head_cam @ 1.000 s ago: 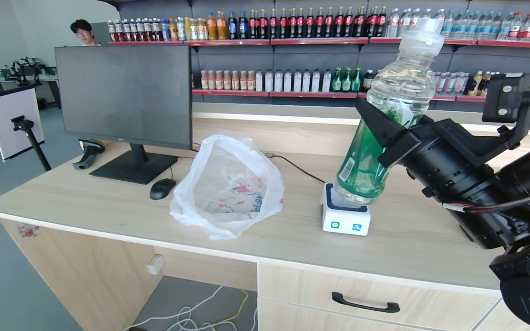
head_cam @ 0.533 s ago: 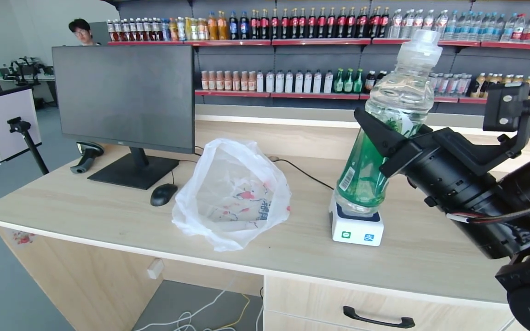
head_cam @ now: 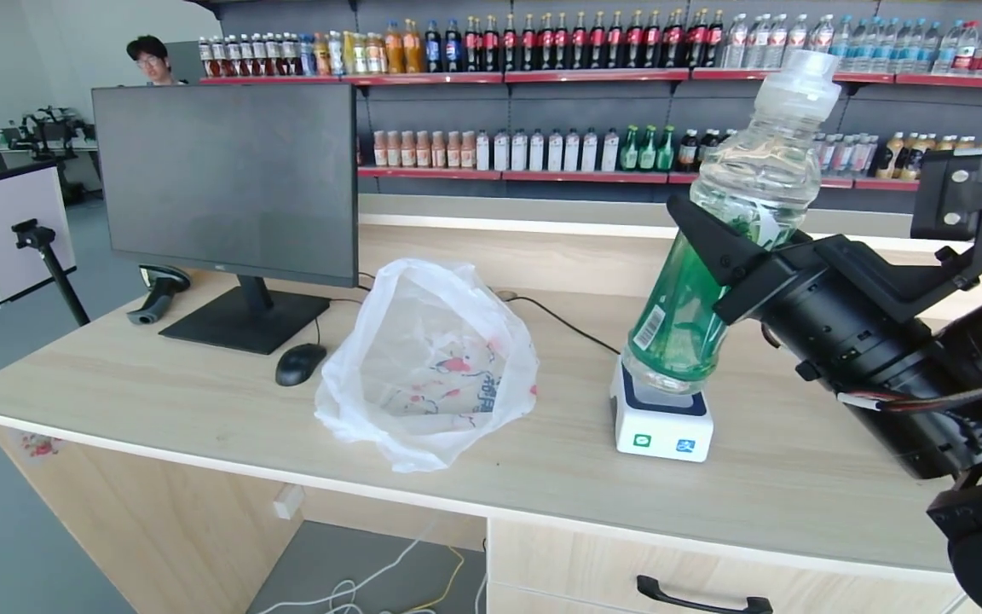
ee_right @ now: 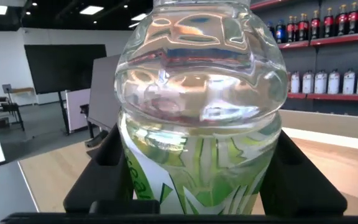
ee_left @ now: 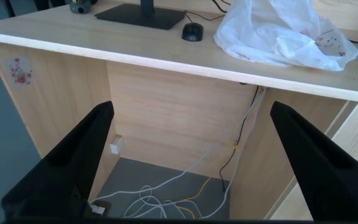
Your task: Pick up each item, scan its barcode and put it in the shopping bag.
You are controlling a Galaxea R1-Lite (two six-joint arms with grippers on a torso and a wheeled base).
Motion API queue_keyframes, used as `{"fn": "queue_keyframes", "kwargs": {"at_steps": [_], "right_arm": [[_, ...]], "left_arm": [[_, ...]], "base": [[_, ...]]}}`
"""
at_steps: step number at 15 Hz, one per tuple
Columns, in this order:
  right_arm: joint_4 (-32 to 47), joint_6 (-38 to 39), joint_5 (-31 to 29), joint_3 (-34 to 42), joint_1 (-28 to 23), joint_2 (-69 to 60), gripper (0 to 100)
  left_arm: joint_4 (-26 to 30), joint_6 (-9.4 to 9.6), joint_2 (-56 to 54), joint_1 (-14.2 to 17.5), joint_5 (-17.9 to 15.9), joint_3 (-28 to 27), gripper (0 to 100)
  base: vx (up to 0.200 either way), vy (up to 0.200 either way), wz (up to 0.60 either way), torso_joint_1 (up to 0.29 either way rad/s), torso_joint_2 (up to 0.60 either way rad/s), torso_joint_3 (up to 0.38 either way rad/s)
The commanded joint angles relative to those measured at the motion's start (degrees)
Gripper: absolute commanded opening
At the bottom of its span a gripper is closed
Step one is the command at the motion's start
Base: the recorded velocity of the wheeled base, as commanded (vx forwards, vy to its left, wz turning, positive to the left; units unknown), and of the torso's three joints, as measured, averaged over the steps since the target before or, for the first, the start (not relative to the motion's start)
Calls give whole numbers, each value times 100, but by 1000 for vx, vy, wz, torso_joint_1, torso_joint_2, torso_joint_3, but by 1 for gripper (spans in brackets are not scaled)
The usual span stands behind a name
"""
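My right gripper (head_cam: 734, 251) is shut on a clear water bottle (head_cam: 717, 230) with a green label and a white cap. It holds the bottle tilted, base just above the small white barcode scanner (head_cam: 660, 421) on the counter, barcode facing left. In the right wrist view the bottle (ee_right: 201, 118) stands between the black fingers (ee_right: 101, 168). A translucent white shopping bag (head_cam: 430, 362) lies open on the counter left of the scanner. My left gripper (ee_left: 191, 162) is open in front of the counter's front edge, and the bag (ee_left: 278, 34) shows above it.
A black monitor (head_cam: 227, 179) stands at the counter's back left, with a mouse (head_cam: 300, 364) and a handheld scanner (head_cam: 154, 290) near it. A cable runs behind the bag. Shelves of drinks (head_cam: 593, 51) line the back wall. Bare counter (head_cam: 798, 477) lies right of the white scanner.
The head camera has shifted, so the whole scene sits slightly differently. The bottle stays in my right gripper over the scanner, tilted a little more, base slightly lifted.
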Motion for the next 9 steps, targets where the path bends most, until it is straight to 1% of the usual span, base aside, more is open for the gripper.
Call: {"fn": "queue_keyframes", "kwargs": {"at_steps": [1, 3, 9], "right_arm": [[-6, 4, 8, 38, -8, 8, 0], [-6, -14, 8, 64, -8, 8, 0], [-6, -23, 8, 73, -8, -18, 0]], "left_arm": [[-3, 0, -1, -5, 0, 0, 100], [-3, 0, -1, -5, 0, 0, 100], [-3, 0, -1, -5, 0, 0, 100]], "base": [[0, 0, -600, -2, -2, 2], [0, 0, -600, 0, -2, 0], [0, 0, 0, 0, 0, 0]]}}
